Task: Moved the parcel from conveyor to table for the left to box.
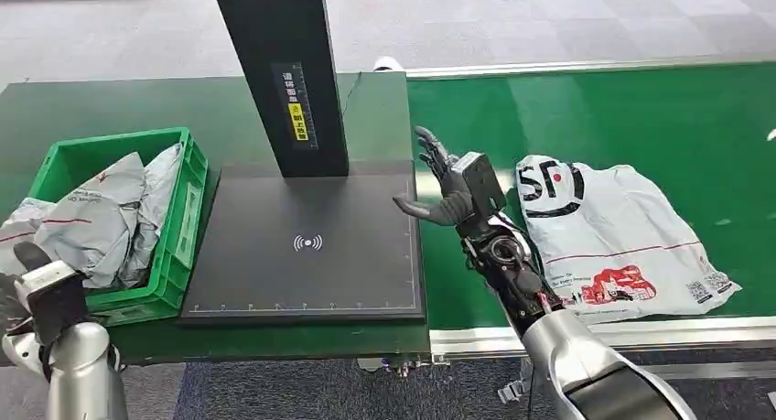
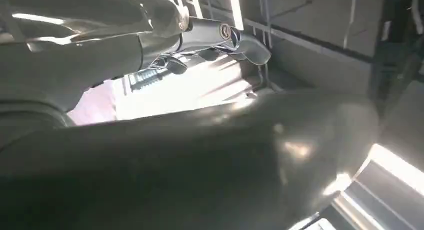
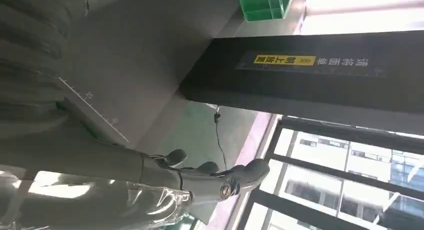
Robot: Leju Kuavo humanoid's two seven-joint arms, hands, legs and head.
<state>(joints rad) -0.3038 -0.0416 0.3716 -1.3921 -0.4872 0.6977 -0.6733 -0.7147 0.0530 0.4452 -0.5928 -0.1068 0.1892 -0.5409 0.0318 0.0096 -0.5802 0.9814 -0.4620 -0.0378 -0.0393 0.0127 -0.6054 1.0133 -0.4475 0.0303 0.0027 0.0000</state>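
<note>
**Head view log: parcel on belt, right hand empty beside it**

Head view showed the parcel [image 1: 615, 239], a white poly mailer, lying flat on the green conveyor [image 1: 641, 109], not yet moved. My right hand [image 1: 446, 187] hung just left of it, over the belt's edge by the black scale pad [image 1: 307, 246], fingers spread wide and holding nothing. Right wrist view confirmed those fingers [image 3: 210, 176] were apart and empty.

My left hand [image 1: 37, 287] sat low beside the green crate [image 1: 178, 219], which already held grey mailers [image 1: 96, 214]. It was open; the left wrist view showed its fingers extended and holding nothing.

I judged the step to be the reach, before any grasp. The next move called for swinging the right hand over the parcel, closing on the limp film, then carrying it to the pad.

Legible writing: "SF" in black with a black arc on the parcel, a red printed block and QR codes near its lower edge. The scanner post [image 1: 279, 72] bore Chinese characters and a yellow label, unreadable to me.
</note>
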